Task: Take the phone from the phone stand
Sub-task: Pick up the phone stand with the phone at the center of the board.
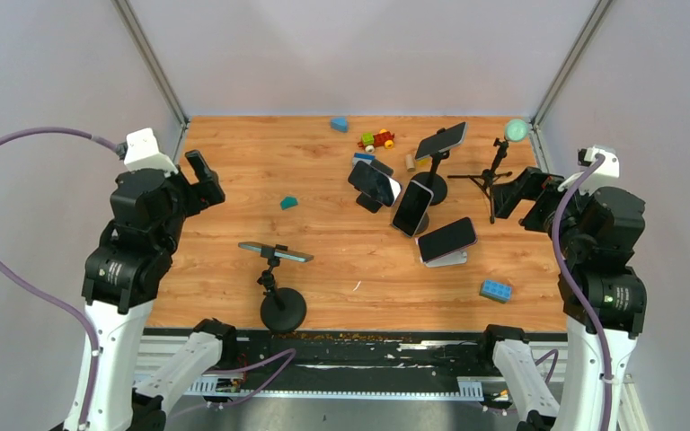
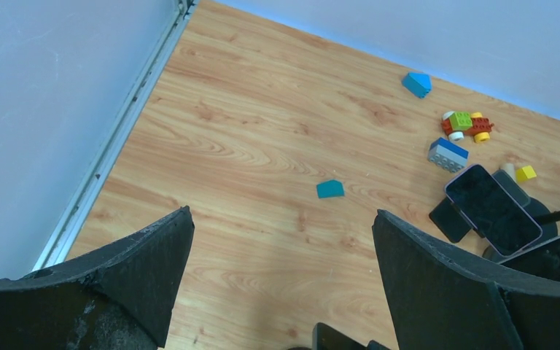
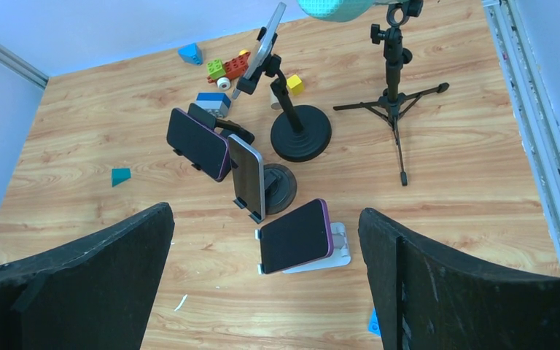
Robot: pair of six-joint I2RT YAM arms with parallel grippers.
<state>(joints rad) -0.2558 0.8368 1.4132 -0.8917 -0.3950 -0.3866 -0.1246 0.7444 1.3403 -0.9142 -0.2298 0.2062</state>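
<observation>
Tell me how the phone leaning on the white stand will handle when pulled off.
The phone looks like a rigid, glossy slab: unlikely to flex, but it may slip in a grip. It seems only to lean on the white stand, no clamp visible, so it should lift free easily. The stand looks light and might slide or tip.

Place: robot lab test cell
Walls: plain grey panels (image 1: 359, 54) around the table (image 1: 234, 180)
Frame: metal posts (image 1: 151, 63) at table's far corners
Mount: slotted rail (image 1: 368, 391) along table's near edge

Top camera looks down from behind; only the right wrist camera shows the phone on the white stand.
</observation>
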